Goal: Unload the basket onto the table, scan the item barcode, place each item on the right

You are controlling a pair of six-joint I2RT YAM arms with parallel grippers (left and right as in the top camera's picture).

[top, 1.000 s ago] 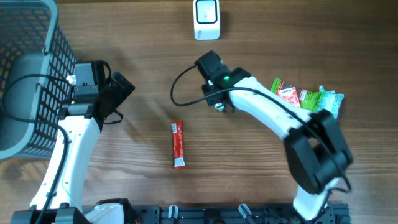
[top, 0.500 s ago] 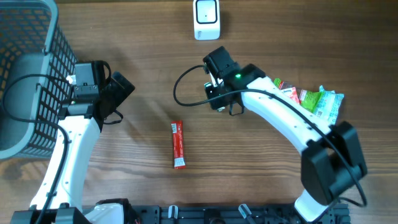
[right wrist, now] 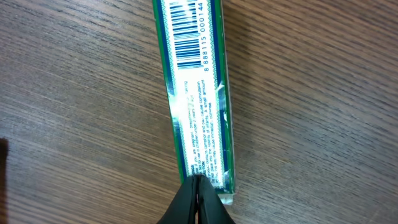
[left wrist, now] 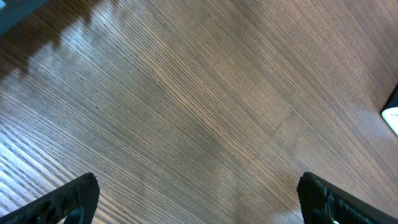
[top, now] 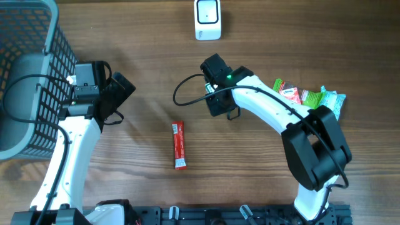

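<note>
The right gripper [right wrist: 199, 198] is shut on nothing, just above the near end of a green-edged white box [right wrist: 198, 118]. In the right wrist view the fingertips meet at 6 o'clock and the box runs from there up to 12 o'clock. Its printed face is towards the camera, glare crosses the small print at mid-length, and the barcode [right wrist: 193, 31] sits at the 12 o'clock end, partly cut off by the frame edge. From overhead, that gripper sits just right of the centre of the wooden table [top: 125, 37], and one end of the box peeks out at its left side. The white scanner [top: 207, 19] stands at the 12 o'clock edge of the table, apart from the gripper. A red stick pack [top: 179, 145] lies flat and untouched at about 7 o'clock of centre, lengthwise from 12 to 6. A cluster of red and green snack packets [top: 309, 99] rests at 3 o'clock beside the right arm. The left gripper [left wrist: 202, 202] hovers over bare wood with its fingers wide apart and nothing between them, at 9 o'clock beside a grey mesh basket [top: 59, 56] in the 10 o'clock corner.
</note>
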